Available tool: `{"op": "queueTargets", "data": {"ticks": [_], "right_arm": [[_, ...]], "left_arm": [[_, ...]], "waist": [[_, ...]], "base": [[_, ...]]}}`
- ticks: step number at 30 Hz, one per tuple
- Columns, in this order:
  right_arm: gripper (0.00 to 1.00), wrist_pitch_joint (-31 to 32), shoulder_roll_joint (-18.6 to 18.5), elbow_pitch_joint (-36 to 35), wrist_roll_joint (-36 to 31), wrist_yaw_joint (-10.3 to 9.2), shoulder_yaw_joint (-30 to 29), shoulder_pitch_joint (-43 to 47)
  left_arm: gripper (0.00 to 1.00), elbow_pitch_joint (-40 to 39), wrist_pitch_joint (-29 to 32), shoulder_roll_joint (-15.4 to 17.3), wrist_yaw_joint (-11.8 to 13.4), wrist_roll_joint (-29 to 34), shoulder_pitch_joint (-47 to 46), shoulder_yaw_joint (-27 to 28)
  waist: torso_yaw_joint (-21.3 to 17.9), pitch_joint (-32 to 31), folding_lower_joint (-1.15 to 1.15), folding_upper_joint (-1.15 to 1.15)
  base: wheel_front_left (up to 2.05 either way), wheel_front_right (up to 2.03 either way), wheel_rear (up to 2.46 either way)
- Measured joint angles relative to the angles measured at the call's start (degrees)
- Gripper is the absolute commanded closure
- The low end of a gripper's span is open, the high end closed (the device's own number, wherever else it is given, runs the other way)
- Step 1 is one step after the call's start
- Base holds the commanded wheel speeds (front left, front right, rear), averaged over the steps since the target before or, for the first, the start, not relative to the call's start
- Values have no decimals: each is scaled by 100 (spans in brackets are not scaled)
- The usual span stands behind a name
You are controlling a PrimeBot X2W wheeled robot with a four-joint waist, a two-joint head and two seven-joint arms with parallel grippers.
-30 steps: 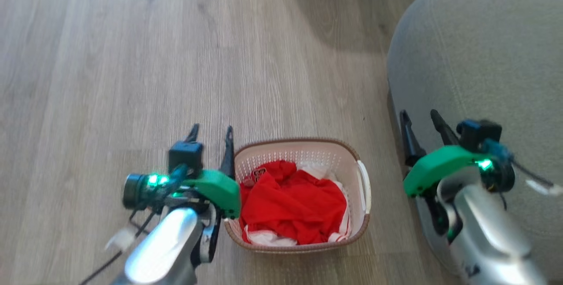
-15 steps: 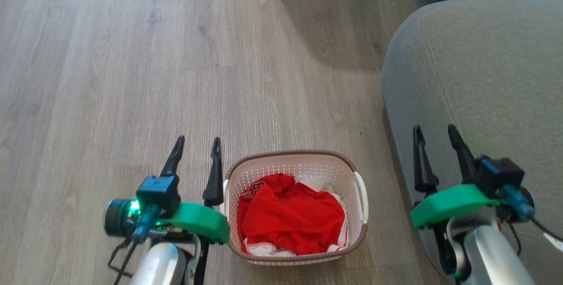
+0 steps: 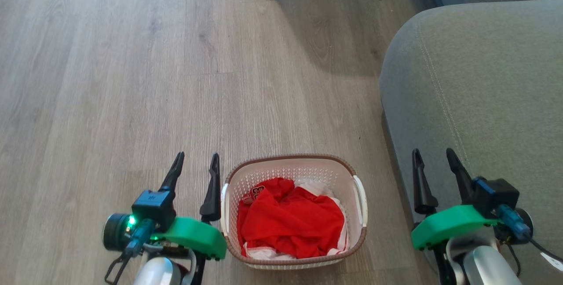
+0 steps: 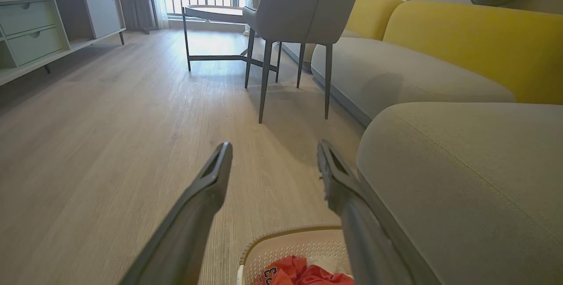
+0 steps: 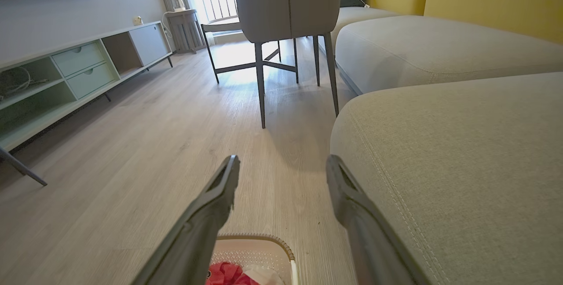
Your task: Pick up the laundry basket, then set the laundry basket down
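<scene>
The laundry basket [image 3: 294,175], pinkish-beige perforated plastic with a brown woven-look rim and white side handles, stands on the wood floor at the bottom centre of the head view, red and white clothes [image 3: 290,221] inside. Its far rim also peeks into the left wrist view [image 4: 290,234] and the right wrist view [image 5: 259,239]. My left gripper [image 3: 196,158] is open just left of the basket, holding nothing. My right gripper [image 3: 433,153] is open to the basket's right, over the sofa's edge, also holding nothing. Neither gripper touches the basket.
A grey sofa seat [image 3: 479,87] fills the right side, close beside the basket. A grey chair on thin dark legs [image 4: 264,78] and a small side table [image 4: 211,12] stand ahead. A low cabinet [image 5: 66,69] lines the left wall. Open wood floor [image 3: 132,78] lies to the left.
The head camera has tilted up, so chair legs now show at the top. Both grippers have drawn back toward the bottom of the view, fingers pointing forward. The basket stays on the floor.
</scene>
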Motion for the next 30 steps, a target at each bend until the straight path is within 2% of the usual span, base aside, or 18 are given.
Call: {"op": "queueTargets", "data": {"ticks": [30], "right_arm": [[0,0,2,-88,-56,0,58,2]], "left_arm": [[0,26,0,-1,-175,-89,94,13]], "waist": [[15,-59,0,0]], "base": [[0,0,0]]}}
